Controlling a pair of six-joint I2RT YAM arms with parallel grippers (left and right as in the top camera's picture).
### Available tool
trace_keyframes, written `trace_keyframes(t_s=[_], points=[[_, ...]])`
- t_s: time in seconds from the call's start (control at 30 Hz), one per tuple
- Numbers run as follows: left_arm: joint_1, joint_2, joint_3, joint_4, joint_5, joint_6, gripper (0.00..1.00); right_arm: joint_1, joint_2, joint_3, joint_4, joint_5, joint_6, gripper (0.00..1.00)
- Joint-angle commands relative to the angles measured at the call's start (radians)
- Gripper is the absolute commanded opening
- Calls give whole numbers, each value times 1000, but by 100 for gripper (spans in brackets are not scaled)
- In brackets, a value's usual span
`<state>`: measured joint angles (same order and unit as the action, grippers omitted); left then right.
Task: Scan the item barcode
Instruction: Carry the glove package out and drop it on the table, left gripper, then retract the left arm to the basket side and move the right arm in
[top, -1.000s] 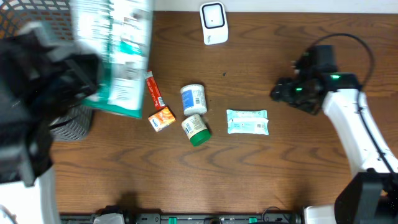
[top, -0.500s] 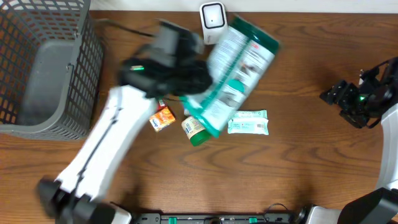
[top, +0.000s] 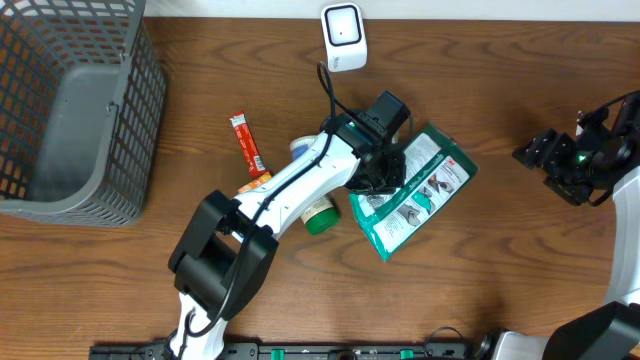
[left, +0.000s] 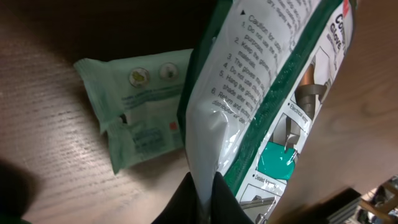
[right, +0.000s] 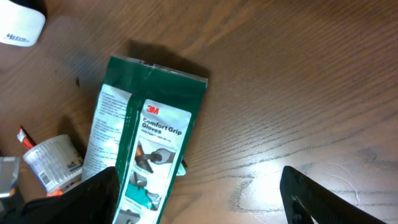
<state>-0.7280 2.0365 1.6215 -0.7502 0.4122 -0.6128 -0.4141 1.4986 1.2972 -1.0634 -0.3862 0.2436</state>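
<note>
Far left of the white scanner (top: 343, 37) stands the grey basket (top: 140, 120). Below-left of the scanner lie a red sachet (top: 246, 143) and a green-capped jar (top: 320, 216). Below the scanner, the left gripper (top: 384, 172) pinches the edge of the green glove packet (top: 420, 190), which seems to lie partly over a wipes pack (left: 134, 118). Right of the scanner, the right gripper (right: 199, 186) gapes, holding nothing.

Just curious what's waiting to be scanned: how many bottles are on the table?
2. A white bottle peeks out beside the left arm; a green-capped bottle lies just below that arm. The arm or the glove pack may hide more.
</note>
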Motion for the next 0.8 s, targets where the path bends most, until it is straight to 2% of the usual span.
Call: trace_keyframes(t_s=[0.0,0.03,0.1,0.2,0.4,0.57,0.77], points=[[4,-5,-1,4,-10,-9,31,6,-3,10,-3,-11,-17,79],[4,-5,-1,5,-8,-9,40,9,-3,10,-3,-11,-17,78],[4,-6,0,9,15,18,53,18,-3,10,-3,-11,-17,78],[4,-10,7,17,20,85,63,38,-3,10,-4,-11,-18,78],[25,-54,39,14,-10,123,64,82,-3,9,-29,-7,-25,79],[87,-161,52,6,-23,167,63,134,-3,-28,-48,-7,-24,78],[223,-317,52,-136,-146,222,63,250,-3,-121,-30,-7,-24,78]])
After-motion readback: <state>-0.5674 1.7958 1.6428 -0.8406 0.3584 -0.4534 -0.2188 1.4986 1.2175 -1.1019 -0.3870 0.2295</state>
